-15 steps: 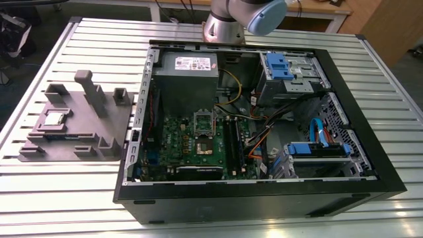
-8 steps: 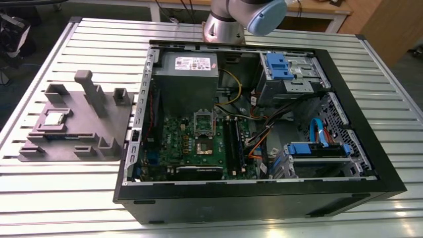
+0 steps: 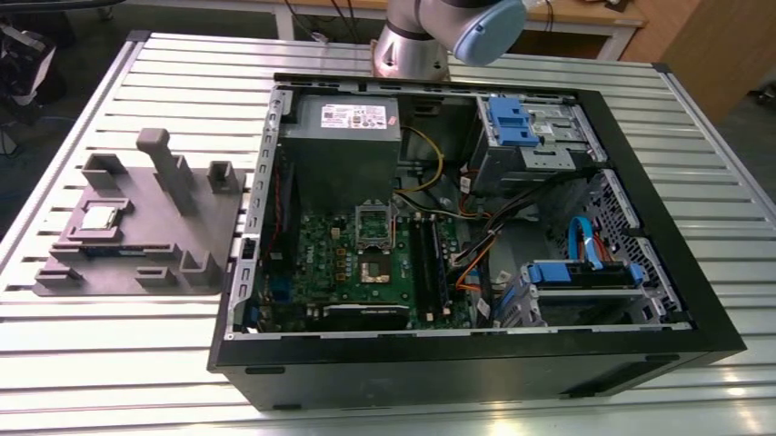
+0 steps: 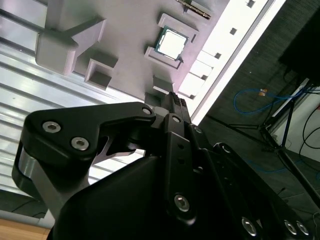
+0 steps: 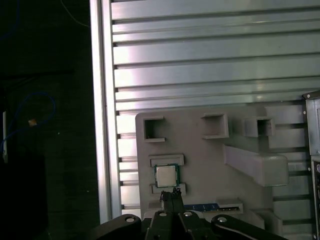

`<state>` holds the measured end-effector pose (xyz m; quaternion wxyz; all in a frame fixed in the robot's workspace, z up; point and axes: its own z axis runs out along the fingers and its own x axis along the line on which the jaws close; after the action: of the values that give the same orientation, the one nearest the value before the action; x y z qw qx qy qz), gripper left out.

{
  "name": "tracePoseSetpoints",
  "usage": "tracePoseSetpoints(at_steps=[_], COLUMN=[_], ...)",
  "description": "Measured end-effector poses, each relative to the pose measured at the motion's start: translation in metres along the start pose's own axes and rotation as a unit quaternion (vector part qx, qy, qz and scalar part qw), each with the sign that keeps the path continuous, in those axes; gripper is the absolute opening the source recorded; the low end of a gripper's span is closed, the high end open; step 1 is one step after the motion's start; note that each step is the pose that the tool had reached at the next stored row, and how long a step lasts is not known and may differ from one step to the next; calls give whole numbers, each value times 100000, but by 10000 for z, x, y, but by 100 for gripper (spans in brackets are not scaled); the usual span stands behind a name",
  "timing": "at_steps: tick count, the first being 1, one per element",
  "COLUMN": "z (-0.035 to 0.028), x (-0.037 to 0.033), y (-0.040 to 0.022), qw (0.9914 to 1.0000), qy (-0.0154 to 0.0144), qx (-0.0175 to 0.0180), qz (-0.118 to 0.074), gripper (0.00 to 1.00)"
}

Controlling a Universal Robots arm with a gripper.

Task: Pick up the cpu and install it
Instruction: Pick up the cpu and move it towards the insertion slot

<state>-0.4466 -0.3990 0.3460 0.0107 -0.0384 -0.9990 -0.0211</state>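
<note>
The cpu (image 3: 100,218) is a small silver square chip lying flat in a framed recess of the grey holder block (image 3: 182,241), on the exterior view's left. In both wrist views the cpu (image 5: 166,175) (image 4: 172,42) lies a little beyond the black tips of my gripper (image 5: 173,194) (image 4: 175,99). The gripper hangs well above the block, apart from the chip. Its fingers are pressed together with nothing between them. On the motherboard, the socket (image 3: 373,263) lies bare with its metal frame (image 3: 373,222) raised.
The open black computer case (image 3: 473,363) fills the middle of the slatted metal table (image 3: 73,363), with a grey power-supply box (image 3: 345,123), blue drive brackets and loose cables inside. A tall post (image 3: 164,163) and several walled pockets rise from the holder block. The arm's base (image 3: 412,45) stands behind the case.
</note>
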Motion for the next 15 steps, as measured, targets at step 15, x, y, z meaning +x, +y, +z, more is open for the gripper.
tracePoseSetpoints(at_steps=[15], z=[0], x=[0], y=[0], qw=[100000], qy=[1], qx=[-4], qz=[1], gripper=[47])
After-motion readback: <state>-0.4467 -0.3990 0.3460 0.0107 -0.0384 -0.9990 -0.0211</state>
